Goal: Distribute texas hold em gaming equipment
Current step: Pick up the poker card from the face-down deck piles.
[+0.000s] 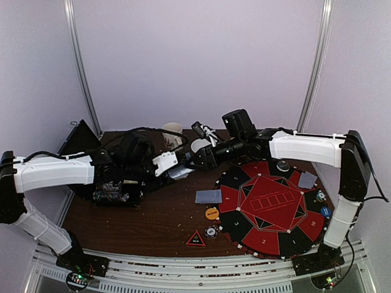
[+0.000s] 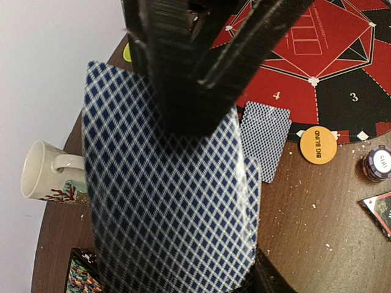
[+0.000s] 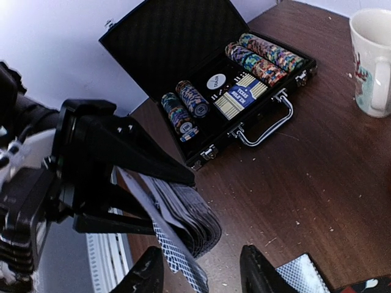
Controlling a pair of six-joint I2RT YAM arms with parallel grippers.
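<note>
Left of the round red-and-black felt mat (image 1: 259, 235), above the wooden table, the left gripper (image 1: 175, 167) is clenched on a stack of blue diamond-backed playing cards (image 2: 171, 207). The right gripper (image 3: 201, 274) is released, its fingers spread either side of the stack's lower edge. A flat blue-backed card (image 1: 208, 196) lies just beside the mat's left rim, with an orange round disc (image 1: 212, 213) near it.

orange disc (image 1: 212, 213) and triangular marker (image 1: 195, 238) beside mat (image 1: 269, 221)
</note>
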